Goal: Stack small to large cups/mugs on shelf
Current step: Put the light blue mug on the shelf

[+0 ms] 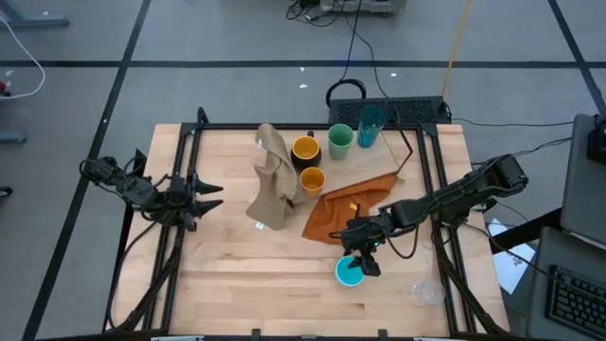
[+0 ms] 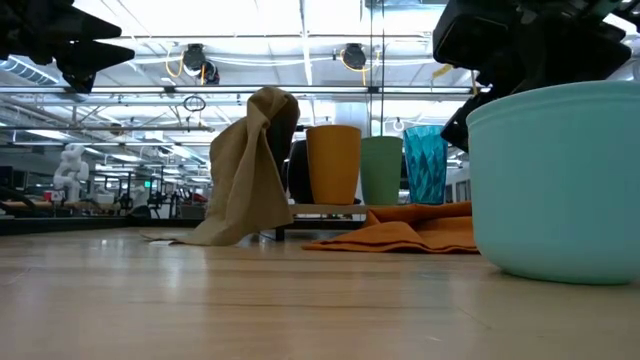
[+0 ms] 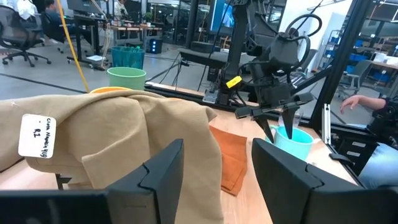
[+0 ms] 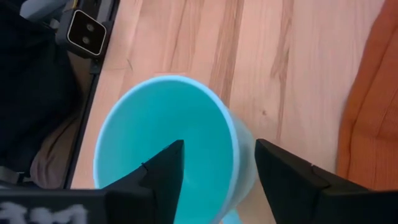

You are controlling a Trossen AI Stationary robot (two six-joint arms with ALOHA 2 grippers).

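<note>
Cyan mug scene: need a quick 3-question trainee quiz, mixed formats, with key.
1. True or false: the right gripper straddles the rim of the cyan mug, one finger inside.
2. Which cup stands nearest the teal tumbler? A) light green cup B) small orange cup C) cyan mug
3. Fill in: the tan cloth hangs draped beside the yellow ____.

Key: 1 true; 2 A; 3 mug.

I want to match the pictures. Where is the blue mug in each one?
High view: cyan mug, lower right of middle, under the right hand.
Low view: big, far right.
Left wrist view: right of middle.
Right wrist view: middle, bottom.
Shared landmark: the orange cloth beside it.
</note>
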